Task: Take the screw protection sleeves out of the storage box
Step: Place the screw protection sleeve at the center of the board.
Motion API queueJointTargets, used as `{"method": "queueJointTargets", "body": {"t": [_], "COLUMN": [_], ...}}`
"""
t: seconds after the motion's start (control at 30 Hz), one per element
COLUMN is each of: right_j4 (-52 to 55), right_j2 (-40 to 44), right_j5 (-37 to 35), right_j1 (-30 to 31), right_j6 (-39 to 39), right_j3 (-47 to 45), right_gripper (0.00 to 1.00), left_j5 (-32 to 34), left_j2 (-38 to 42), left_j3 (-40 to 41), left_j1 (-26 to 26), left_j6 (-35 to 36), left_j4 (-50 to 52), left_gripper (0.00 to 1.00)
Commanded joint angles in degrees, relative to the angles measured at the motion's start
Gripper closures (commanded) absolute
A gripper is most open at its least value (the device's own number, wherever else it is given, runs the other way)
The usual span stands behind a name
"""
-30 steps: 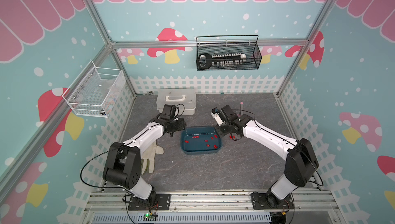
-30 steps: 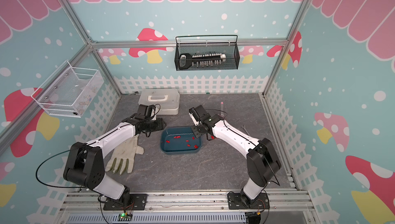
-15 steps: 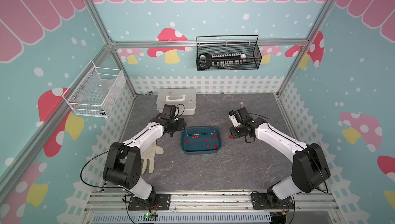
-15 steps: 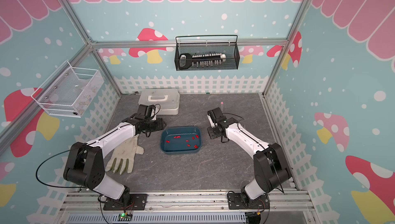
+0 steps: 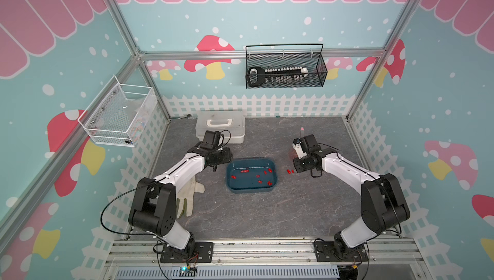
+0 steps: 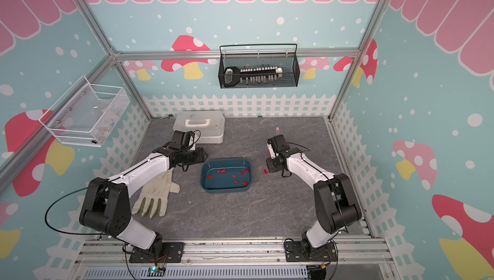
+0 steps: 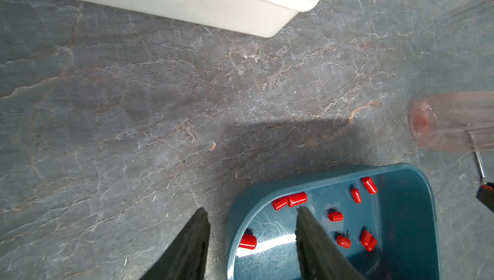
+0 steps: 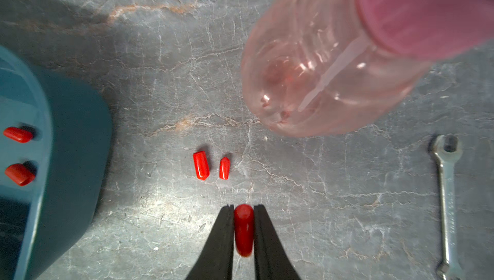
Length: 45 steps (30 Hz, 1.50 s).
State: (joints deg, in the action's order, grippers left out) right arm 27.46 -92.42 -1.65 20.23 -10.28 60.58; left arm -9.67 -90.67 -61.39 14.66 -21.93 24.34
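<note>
Most sleeves (image 7: 297,199) are lying flat in the box (image 5: 251,189), pointing different ways. Two more sleeves (image 8: 201,165) are lying side by side on the tabletop (image 5: 267,211), just right of it. The right gripper (image 8: 243,209) jaws are pinching one sleeve (image 8: 243,236) lengthwise, its rounded end poking past the tips, near a pink bottle (image 8: 315,78). The left gripper (image 7: 251,208) jaws are standing wide, one finger outside the box's far-left wall, one over its inside.

No text, label or number can be read on the storage box (image 5: 251,190), white case (image 5: 220,131) or wrench (image 8: 447,198).
</note>
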Motion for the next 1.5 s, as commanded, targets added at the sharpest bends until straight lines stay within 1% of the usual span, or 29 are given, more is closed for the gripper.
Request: {"method": "queueJointTargets", "body": {"t": [0.0,0.53,0.9,1.13,1.47], "right_j4": [-1.6,-1.0,-0.4,-0.3,0.7], "right_j2": [-1.8,-7.4,-9.0,-8.5,-3.7], "right_j5": [1.6,1.3,1.6,1.4,2.8], "right_j1": [-0.3,-0.5,-0.5,-0.5,-0.5], "right_j6": [1.0,2.3,2.4,2.4,1.5], "right_j3": [-0.6,1.3,2.5,2.3,2.0], "right_gripper": [0.81,0.81,0.79,0.73,0.71], "left_j5": [0.2,0.1,-0.1,-0.1,0.3], "left_j2": [-0.8,-1.1,-1.3,-1.2,-0.9], "left_j3": [-0.1,-0.3,-0.5,-0.5,-0.3], "left_j1": [-0.2,-0.2,-0.2,-0.2,-0.2], "left_j6": [0.0,0.1,0.1,0.1,0.1], "left_j4": [-0.3,-0.1,-0.2,-0.2,-0.1], "left_gripper": [0.46,0.46,0.46,0.46,0.47]}}
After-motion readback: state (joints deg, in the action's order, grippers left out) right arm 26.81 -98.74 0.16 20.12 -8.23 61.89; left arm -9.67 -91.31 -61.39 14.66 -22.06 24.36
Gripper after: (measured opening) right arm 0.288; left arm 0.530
